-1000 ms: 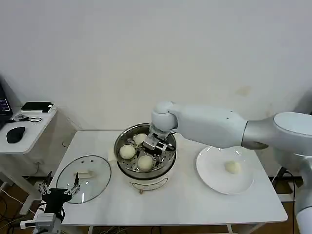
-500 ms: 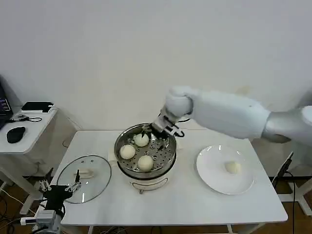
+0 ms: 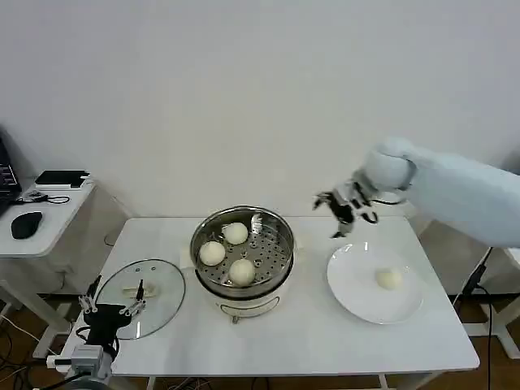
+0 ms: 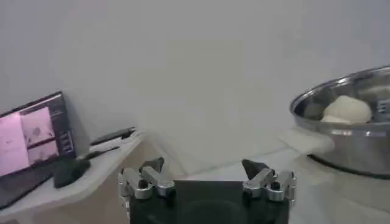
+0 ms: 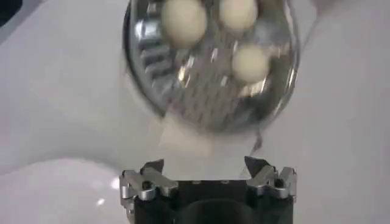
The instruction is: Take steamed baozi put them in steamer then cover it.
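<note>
Three cream-white baozi [image 3: 228, 252] lie on the perforated tray of the shiny steamer [image 3: 280, 240] at the table's middle; they also show in the right wrist view, baozi [image 5: 184, 17]. One more baozi [image 3: 388, 279] rests on the white plate [image 3: 351, 286] to the right. The glass cover [image 3: 158, 280] with its white handle lies flat on the table left of the steamer. My right gripper [image 3: 347, 210] hangs open and empty in the air between steamer and plate. My left gripper [image 3: 113, 309] stands open and empty at the table's front left, over the cover's near edge.
A side table [image 3: 49, 219] at the left holds a mouse and a dark device. In the left wrist view a lit screen [image 4: 36, 137] stands on that side table. The white wall runs close behind the table.
My right gripper has left the steamer empty, risen and swung right toward the plate. Three baozi stay in the steamer. The left gripper has edged slightly toward the cover.
</note>
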{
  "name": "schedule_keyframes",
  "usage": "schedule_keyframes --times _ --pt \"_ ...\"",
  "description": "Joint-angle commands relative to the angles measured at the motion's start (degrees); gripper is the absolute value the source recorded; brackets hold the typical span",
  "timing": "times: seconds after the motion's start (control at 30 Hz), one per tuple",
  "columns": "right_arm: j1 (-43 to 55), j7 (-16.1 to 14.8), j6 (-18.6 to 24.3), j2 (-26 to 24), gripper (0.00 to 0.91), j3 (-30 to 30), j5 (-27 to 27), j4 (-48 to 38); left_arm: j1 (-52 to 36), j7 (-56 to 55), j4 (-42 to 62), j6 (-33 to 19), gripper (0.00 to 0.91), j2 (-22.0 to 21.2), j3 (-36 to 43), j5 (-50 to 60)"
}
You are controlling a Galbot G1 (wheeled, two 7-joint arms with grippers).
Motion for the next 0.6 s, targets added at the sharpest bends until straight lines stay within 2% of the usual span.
schedule_keyframes --times 0.03,0.17,0.37,0.6 --pt "-16.8 0.7 -3.1 -15.6 0.907 11.0 -5.7 0.5 -0.5 0.0 0.6 -0.1 0.907 0.2 1.1 0.0" --pt "-24.1 0.5 -2.8 -16.0 0.907 16.9 -8.4 -1.0 -0.7 0.0 0.8 -0.1 0.907 0.3 1.5 0.0" --pt "-28.5 0.3 -1.7 -15.5 0.907 18.3 -10.1 -4.1 -0.9 0.1 1.5 0.0 0.907 0.3 1.6 0.3" --pt "-32.2 1.5 -1.5 -11.3 0.907 22.0 -12.9 -8.7 -0.5 0.1 1.7 -0.1 0.907 0.3 1.3 0.5"
